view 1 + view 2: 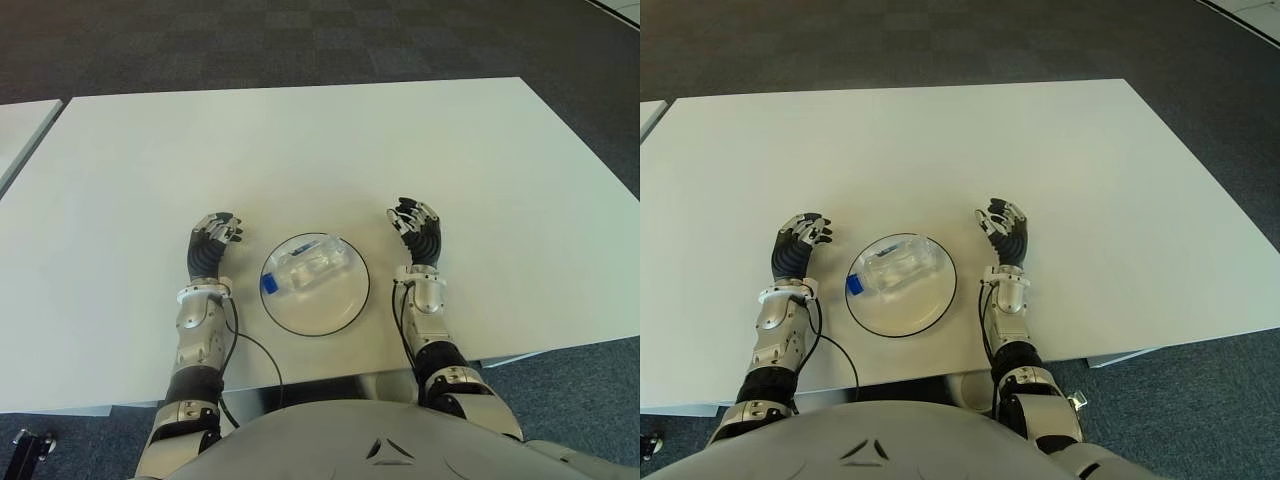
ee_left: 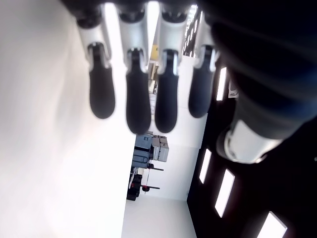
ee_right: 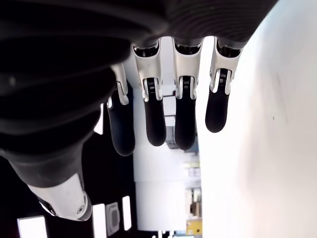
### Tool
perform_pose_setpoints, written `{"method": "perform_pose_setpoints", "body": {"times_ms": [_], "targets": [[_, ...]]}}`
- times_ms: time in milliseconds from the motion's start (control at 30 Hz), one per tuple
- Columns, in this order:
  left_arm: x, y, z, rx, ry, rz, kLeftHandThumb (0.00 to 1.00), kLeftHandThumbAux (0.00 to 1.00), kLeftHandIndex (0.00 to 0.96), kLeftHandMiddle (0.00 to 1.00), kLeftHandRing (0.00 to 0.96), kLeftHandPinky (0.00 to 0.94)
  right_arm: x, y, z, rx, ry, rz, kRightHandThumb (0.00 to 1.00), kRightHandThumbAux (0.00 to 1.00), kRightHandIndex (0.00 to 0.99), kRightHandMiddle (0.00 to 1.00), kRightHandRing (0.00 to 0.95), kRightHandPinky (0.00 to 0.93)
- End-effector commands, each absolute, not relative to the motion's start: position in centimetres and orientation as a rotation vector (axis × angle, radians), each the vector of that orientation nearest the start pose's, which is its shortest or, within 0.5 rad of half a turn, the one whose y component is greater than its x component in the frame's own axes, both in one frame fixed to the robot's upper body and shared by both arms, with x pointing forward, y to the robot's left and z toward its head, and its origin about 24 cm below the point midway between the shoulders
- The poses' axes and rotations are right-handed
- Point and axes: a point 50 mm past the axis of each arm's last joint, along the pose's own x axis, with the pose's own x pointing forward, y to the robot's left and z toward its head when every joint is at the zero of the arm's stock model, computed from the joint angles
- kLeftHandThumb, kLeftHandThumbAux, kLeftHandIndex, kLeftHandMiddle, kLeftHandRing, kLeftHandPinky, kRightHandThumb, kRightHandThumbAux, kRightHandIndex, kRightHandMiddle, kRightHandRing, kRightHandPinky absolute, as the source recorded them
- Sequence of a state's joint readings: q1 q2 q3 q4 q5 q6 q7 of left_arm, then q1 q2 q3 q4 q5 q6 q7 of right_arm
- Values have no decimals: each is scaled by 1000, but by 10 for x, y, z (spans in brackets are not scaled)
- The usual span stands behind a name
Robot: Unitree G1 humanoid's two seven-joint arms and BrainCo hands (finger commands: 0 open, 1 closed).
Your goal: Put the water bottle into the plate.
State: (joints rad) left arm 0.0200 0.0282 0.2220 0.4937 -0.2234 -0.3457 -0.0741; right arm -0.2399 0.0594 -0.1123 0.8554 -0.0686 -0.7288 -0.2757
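Only my wrist views showed my fingers (image 2: 137, 101) close up, spread apart and holding nothing. In the eye views, the water bottle (image 1: 305, 269) lay on its side inside the round plate (image 1: 340, 308) on the white bench (image 1: 300, 150), between my left hand (image 1: 212, 245) and right hand (image 1: 418, 230), touching neither.

Surface: white tabletop (image 1: 330, 140), over dark carpeted floor (image 1: 250, 45).
Directly on it: round white plate (image 1: 335, 305), dark-rimmed, near front edge at centre.
Second tabletop (image 1: 20, 125): far left, apart.
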Motion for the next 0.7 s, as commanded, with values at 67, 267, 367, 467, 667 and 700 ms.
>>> {"method": "perform_pose_setpoints", "body": {"times_ms": [67,267,367,467,667,700], "targets": [[202,212,-60,-199,254,266,837,673,433,472,530,516,253,-141,-36,70,-40,-337,709,726,434,617,624,633],[202,212,-61,-201,256,271,837,673,433,471,529,515,252,-139,-36,59,-54,-380,709,726,434,639,648,654],[202,213,-61,-199,255,270,837,673,433,471,528,515,252,-138,-37,55,-56,-385,709,726,434,645,652,653],[202,213,-61,-195,255,270,837,673,434,471,527,515,252,-138,-37,50,-60,-386,709,726,435,648,655,656],[202,213,-61,-199,259,272,837,674,431,472,528,519,252,-137,-36,27,-72,-368,709,726,435,655,662,665],[202,213,-61,-200,259,272,837,674,430,473,529,519,252,-136,-36,23,-74,-363,709,726,435,657,665,671]]}}
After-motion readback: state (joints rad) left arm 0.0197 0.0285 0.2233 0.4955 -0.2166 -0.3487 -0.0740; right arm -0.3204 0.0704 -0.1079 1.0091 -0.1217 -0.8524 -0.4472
